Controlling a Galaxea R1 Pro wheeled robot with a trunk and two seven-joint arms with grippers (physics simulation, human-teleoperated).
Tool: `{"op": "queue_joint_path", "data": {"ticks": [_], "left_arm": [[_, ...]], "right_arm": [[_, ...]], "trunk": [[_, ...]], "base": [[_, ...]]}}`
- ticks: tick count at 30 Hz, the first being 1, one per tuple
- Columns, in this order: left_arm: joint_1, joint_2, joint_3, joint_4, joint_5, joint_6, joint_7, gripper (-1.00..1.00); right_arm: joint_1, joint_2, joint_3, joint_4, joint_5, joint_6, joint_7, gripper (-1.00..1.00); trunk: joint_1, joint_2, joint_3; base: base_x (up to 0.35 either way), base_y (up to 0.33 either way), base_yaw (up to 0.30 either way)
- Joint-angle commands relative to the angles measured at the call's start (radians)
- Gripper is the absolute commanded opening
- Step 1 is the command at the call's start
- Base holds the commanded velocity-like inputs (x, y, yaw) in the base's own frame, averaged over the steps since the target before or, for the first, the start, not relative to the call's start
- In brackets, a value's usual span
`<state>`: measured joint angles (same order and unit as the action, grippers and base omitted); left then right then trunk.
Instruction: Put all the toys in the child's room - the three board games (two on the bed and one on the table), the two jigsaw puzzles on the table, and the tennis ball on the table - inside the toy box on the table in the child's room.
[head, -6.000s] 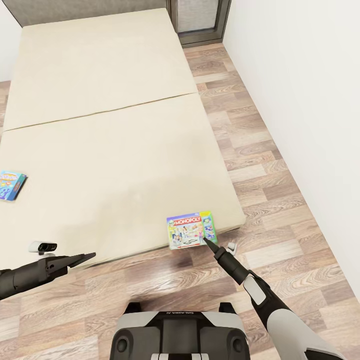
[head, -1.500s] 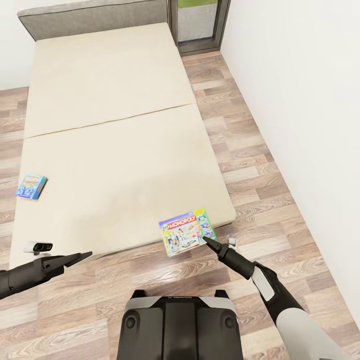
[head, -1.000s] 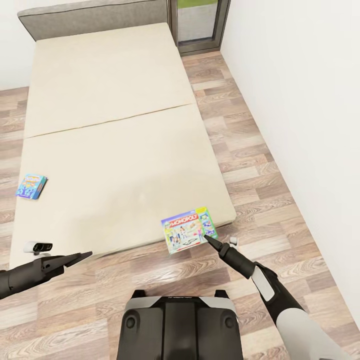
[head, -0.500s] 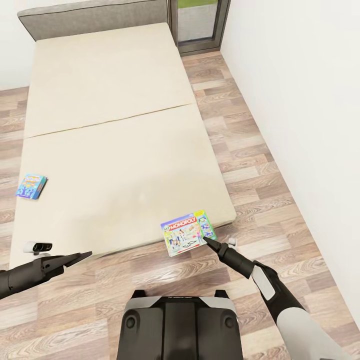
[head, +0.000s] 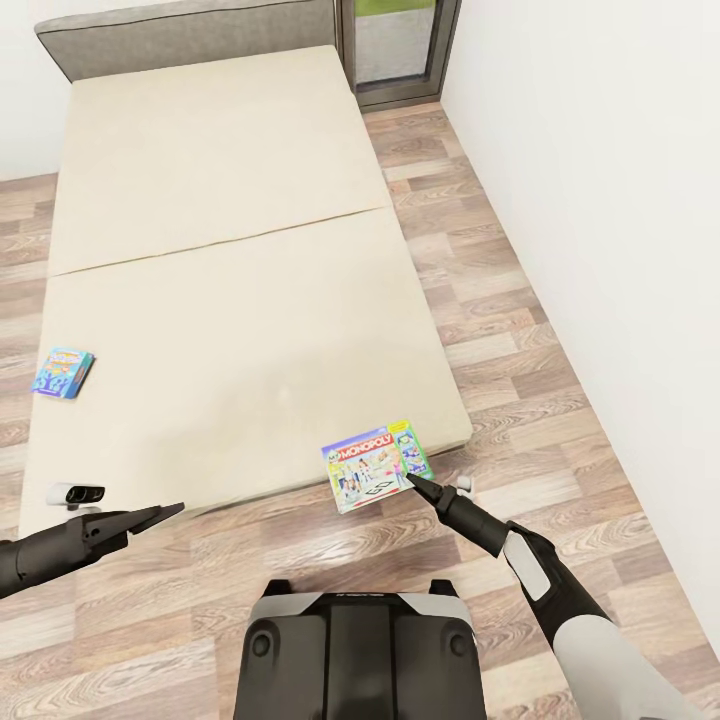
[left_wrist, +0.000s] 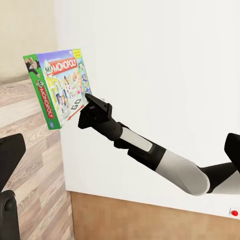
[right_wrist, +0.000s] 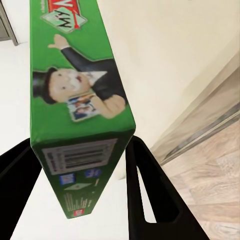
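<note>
- Since six seconds ago the whole head view has pulled back from the bed, so the camera has moved; the Monopoly box (head: 376, 464), then lying at the bed's near corner, is now lifted off it. Over the last half second nothing has shifted.
- The right end effector (head: 411, 479) is closed on one corner of the Monopoly box. In the right wrist view its two dark fingers (right_wrist: 145, 195) press the box's green side edge (right_wrist: 80, 130) from either side, near the barcode end.
- In the left wrist view the box (left_wrist: 59, 85) sticks out from the end effector, held by a corner only, tilted, with most of it unsupported.
- The box hangs just off the near corner of the bed (head: 230, 300), partly over the wood floor (head: 520, 350).
- The left end effector (head: 165, 514) holds nothing and hovers low by the bed's near edge; its fingers are wide apart, so it is open.
- A small blue game (head: 63, 371) lies flat at the bed's far left edge, well apart from both arms.
- Handling, as a judgement: the box looks light, stiff and smooth-sided. A corner pinch may let it swing or slip, so slow carrying seems wise. The blue game would best be taken across its thin edges.
</note>
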<state>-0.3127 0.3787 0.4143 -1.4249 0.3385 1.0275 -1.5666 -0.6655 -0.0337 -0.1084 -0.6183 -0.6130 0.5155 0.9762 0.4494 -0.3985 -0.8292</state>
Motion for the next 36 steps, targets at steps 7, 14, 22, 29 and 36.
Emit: {"op": "queue_joint_path", "data": {"ticks": [7, 14, 22, 29, 36], "left_arm": [[0.0, 0.0, 0.0, 0.0, -0.001, 0.011, -0.004, 1.0], [0.0, 0.001, 0.0, 0.0, -0.001, 0.01, -0.004, 1.0], [0.0, -0.001, 0.016, 0.0, 0.0, 0.009, -0.004, 1.0], [0.0, -0.001, 0.021, 0.0, 0.0, 0.009, -0.004, 1.0], [0.0, -0.001, 0.021, 0.0, 0.001, 0.009, -0.004, 1.0]], "right_arm": [[0.0, 0.001, -0.001, 0.0, -0.005, 0.006, 0.001, -1.0], [0.0, 0.004, -0.001, 0.0, 0.0, 0.005, 0.0, -1.0], [0.0, 0.008, 0.002, 0.0, 0.002, -0.014, -0.001, -1.0], [0.0, 0.01, 0.002, 0.0, 0.003, -0.017, -0.001, -1.0], [0.0, 0.011, 0.001, 0.0, 0.003, -0.017, -0.001, -1.0]], "trunk": [[0.001, -0.001, 0.005], [0.001, -0.001, 0.016], [0.001, -0.001, 0.029], [0.001, -0.001, 0.041], [0.001, -0.001, 0.052]], "base": [[0.0, 0.0, 0.0], [0.0, 0.0, 0.0], [0.0, 0.0, 0.0], [0.105, 0.045, 0.0], [0.025, 0.01, 0.0]]}}
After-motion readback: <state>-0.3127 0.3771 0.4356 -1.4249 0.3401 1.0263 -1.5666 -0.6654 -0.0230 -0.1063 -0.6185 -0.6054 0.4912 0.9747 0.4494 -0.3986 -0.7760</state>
